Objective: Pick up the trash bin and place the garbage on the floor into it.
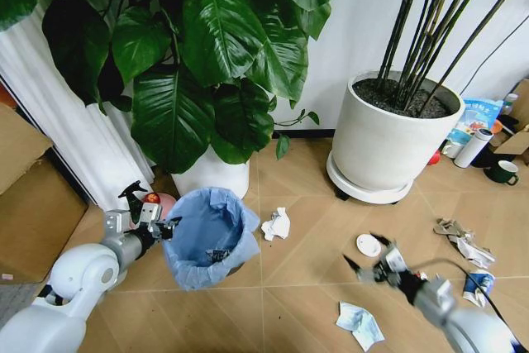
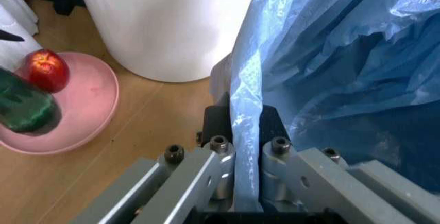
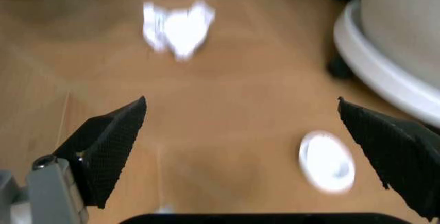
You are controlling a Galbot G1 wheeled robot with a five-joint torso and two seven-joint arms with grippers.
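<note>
While the left claw (image 2: 246, 183) pinches the trash bin (image 1: 208, 237), hiding its rim, the right claw (image 3: 240, 152) hangs spread.

No legible text anywhere (blue snack bag (image 1: 482, 113) print too small to read).

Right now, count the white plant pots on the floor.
2. One white pot stands behind the trash bin under the broad-leaf plant; the larger pot stands to the right on a wheeled base.
</note>
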